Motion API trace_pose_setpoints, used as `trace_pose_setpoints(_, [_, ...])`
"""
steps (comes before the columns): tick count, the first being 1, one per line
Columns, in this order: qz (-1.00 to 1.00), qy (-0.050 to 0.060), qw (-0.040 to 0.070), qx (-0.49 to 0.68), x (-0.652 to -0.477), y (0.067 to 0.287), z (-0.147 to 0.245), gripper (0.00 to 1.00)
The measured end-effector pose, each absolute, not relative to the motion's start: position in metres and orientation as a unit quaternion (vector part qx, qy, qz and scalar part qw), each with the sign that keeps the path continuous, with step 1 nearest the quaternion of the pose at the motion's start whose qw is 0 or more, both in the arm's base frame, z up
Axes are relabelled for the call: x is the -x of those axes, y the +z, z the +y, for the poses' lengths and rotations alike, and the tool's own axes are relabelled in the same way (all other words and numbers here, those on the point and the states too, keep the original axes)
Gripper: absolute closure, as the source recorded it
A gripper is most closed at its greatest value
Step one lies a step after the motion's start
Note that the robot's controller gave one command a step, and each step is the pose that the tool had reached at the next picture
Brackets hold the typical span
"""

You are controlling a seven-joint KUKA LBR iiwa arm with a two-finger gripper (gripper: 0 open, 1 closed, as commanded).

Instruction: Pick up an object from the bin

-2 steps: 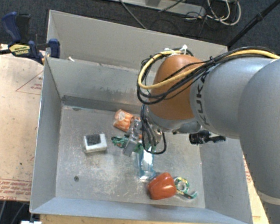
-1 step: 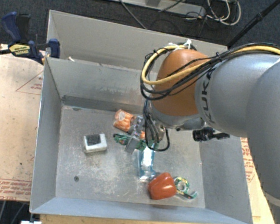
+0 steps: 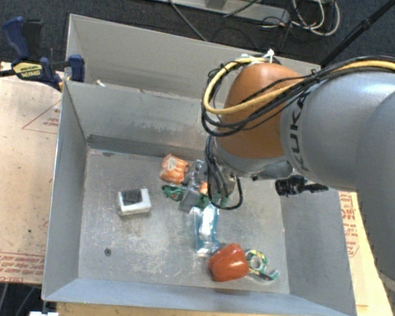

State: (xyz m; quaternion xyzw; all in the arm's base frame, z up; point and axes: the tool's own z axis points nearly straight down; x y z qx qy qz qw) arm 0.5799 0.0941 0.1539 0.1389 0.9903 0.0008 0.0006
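Orange packet [image 3: 174, 168] is lying crumpled toward the back of the bin [image 3: 66, 192], near the middle of the far wall's foot, and my pincer [image 3: 194, 189] is hanging right beside it, on its right edge as the camera is seeing it. I am reaching in from the right. My big grey arm [image 3: 366, 128] is crossing over the bin's right rim, and my orange cover [image 3: 257, 111], with yellow and black cables [image 3: 219, 94] looping round it, is hiding much of what is going on below the wrist. Whether my pincer is spread or pressed together I cannot tell, because its tip is sitting in a dark tangle low over the floor. A green scrap [image 3: 172, 193] is lying just in front of the packet, to the left of the pincer's tip and seemingly touching it. Nearer the camera, a clear bluish wrapper [image 3: 203, 229] is stretching from just below my pincer toward the front. Its near end is meeting a red round thing [image 3: 227, 263], shaped rather like a tomato. A small green-and-yellow ringed piece [image 3: 262, 266] is lying against that red thing's right side. Well apart to the left, a white square block [image 3: 134, 201] with a dark top is sitting alone on the bare floor.
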Motion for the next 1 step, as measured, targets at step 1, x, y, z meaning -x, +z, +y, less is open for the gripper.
trace_pose_setpoints(1, [0.99,0.001,0.002,-0.139,-0.5803,0.1672,0.0941,1.0])
